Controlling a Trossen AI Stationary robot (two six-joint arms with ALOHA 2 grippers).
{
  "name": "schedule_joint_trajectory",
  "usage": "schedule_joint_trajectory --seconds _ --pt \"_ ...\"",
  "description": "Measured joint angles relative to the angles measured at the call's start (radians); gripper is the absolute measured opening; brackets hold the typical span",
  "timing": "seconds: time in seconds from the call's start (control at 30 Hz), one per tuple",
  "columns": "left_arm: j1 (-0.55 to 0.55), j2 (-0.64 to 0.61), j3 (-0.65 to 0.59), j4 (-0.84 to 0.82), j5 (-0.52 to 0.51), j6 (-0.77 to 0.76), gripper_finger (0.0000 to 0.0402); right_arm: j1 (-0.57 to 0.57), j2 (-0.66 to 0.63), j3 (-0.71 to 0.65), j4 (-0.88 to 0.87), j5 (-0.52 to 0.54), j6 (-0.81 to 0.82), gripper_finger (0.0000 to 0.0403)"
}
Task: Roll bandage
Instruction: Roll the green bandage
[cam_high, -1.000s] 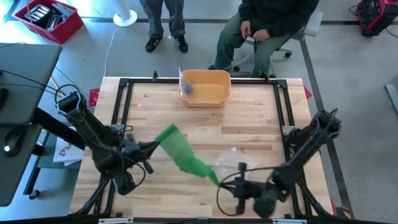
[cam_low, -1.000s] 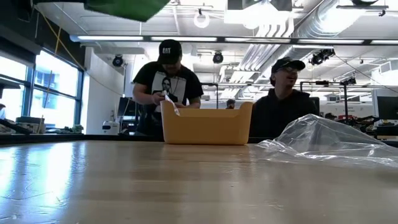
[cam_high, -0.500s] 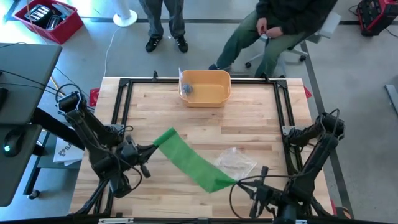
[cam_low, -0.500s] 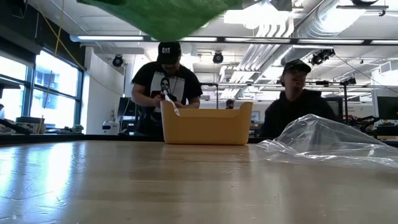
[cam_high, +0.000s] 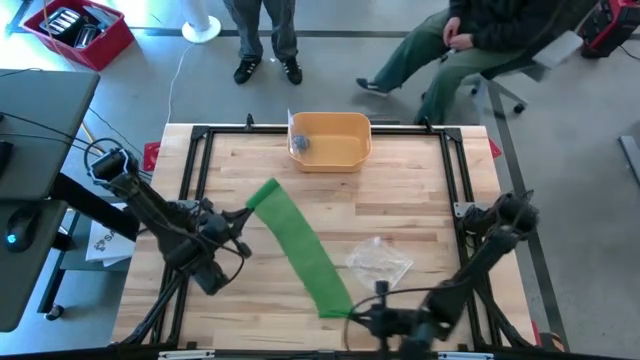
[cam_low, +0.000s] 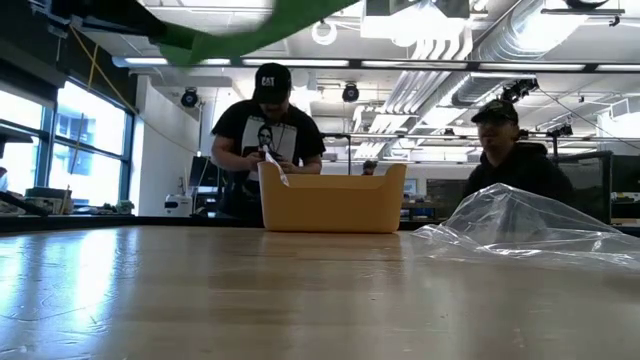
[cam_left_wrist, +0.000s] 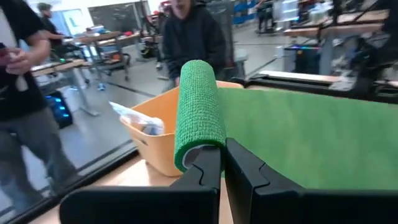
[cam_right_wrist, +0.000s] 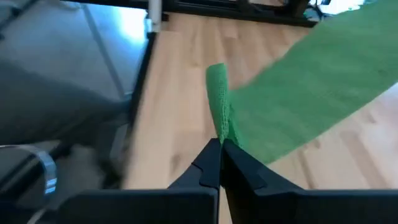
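Left hand (cam_high: 247, 214) pinching bandage (cam_high: 300, 250) roll at 10 o'clock; right hand (cam_high: 352, 314) clamping its tail at 5 o'clock.

The green bandage (cam_left_wrist: 199, 112) I'm holding looks like matt woven cloth, kinda rough and crepey. My fingers (cam_left_wrist: 205, 177) are smooth matt black plastic. Table (cam_high: 400, 215) is pale wood planks, bin (cam_high: 330, 140) smooth yellowish plastic, bag (cam_low: 520, 225) clear glossy crinkly film.

The right gripper (cam_high: 352, 314) has swung the bandage (cam_high: 300, 250) end leftward.
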Motion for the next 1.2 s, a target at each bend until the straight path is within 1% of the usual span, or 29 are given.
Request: schedule_joint_trajectory --seconds 0.13,0.2,0.23,0.33,0.43,0.53,0.63,0.7,0.73,0.83,0.9,0.97,1.07,1.13,1.2 --pt "0.031 0.000 -0.005 0.012 0.013 0.052 0.0001 -0.100 0.075 0.000 0.132 -0.016 -0.111 0.0000" --pt "0.036 0.000 -0.026 0.034 0.022 0.067 0.0001 -0.152 0.103 0.000 0.173 -0.050 -0.136 0.0000" --pt "0.035 0.000 -0.038 0.044 0.023 0.068 0.0001 -0.175 0.114 0.000 0.186 -0.087 -0.142 0.0001" --pt "0.034 0.000 -0.090 0.103 0.027 0.060 0.0001 -0.236 0.135 0.000 0.215 -0.257 -0.156 0.0017" --pt "0.034 0.000 -0.135 0.157 0.032 0.043 0.0001 -0.273 0.158 0.000 0.195 -0.409 -0.138 0.0055" --pt "0.030 0.000 -0.173 0.225 0.039 0.037 0.0001 -0.288 0.166 0.000 0.157 -0.513 -0.110 0.0105" --pt "0.016 0.000 -0.190 0.276 0.041 0.064 0.0001 -0.298 0.157 0.000 0.070 -0.633 -0.081 0.0153" --pt "0.006 0.000 -0.191 0.294 0.056 0.088 0.0001 -0.304 0.131 -0.001 0.007 -0.697 -0.027 0.0175" --pt "-0.002 0.000 -0.191 0.307 0.061 0.107 0.0001 -0.304 0.110 -0.001 -0.022 -0.711 0.000 0.0181" --pt "-0.023 0.000 -0.191 0.367 0.069 0.182 0.0001 -0.298 0.035 -0.001 -0.082 -0.700 0.023 0.0187" --pt "-0.040 0.000 -0.191 0.423 0.070 0.256 0.0001 -0.284 -0.016 -0.001 -0.093 -0.639 -0.016 0.0186" --pt "-0.058 0.000 -0.191 0.499 0.071 0.352 0.0001 -0.266 -0.068 -0.001 -0.083 -0.557 -0.088 0.0184" --pt "-0.088 0.000 -0.191 0.652 0.081 0.544 0.0001 -0.242 -0.123 0.000 -0.054 -0.425 -0.203 0.0184" --pt "-0.105 0.000 -0.191 0.787 0.122 0.702 0.0001 -0.249 -0.139 0.000 -0.014 -0.404 -0.262 0.0184" --pt "-0.122 0.000 -0.190 0.942 0.190 0.886 0.0001 -0.270 -0.143 0.000 0.043 -0.425 -0.333 0.0184"
